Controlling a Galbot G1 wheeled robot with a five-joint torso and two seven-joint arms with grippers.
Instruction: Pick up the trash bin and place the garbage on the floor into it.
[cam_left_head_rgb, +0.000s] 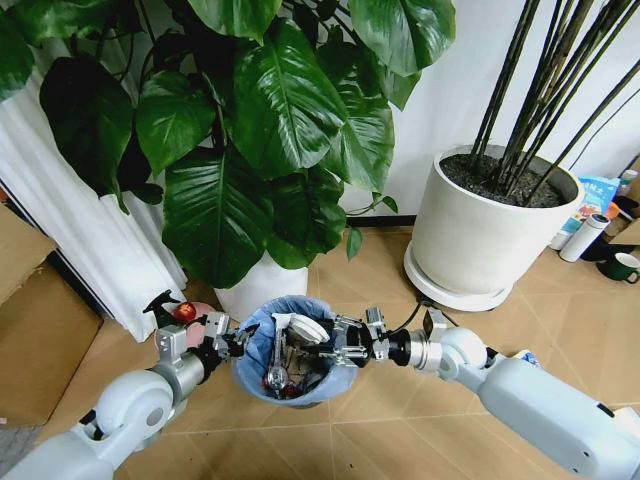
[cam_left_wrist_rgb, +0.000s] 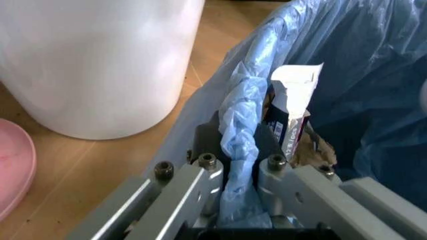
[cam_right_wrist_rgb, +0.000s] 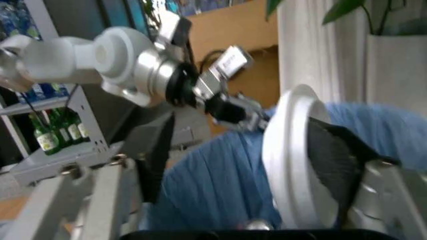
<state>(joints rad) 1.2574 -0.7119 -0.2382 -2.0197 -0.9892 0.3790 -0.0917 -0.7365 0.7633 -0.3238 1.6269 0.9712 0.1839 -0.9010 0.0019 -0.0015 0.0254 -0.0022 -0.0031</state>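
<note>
The trash bin, black with a crinkly light-blue bag over its rim, hangs low in front of me. My left gripper is shut on its rim, bag pinched between the fingers. My right gripper reaches over the bin's mouth from the other side and stands open. A small white disc leans against one finger pad, with a wide gap to the other finger. The disc is above the blue bag. Inside the bin lie a blue-white packet and brown cardboard scraps.
A white plant pot stands just behind the bin, and a big white pot at the right. A cardboard box is at the left. A blue-white scrap lies by my right arm. A dark-green mug sits at the far right.
</note>
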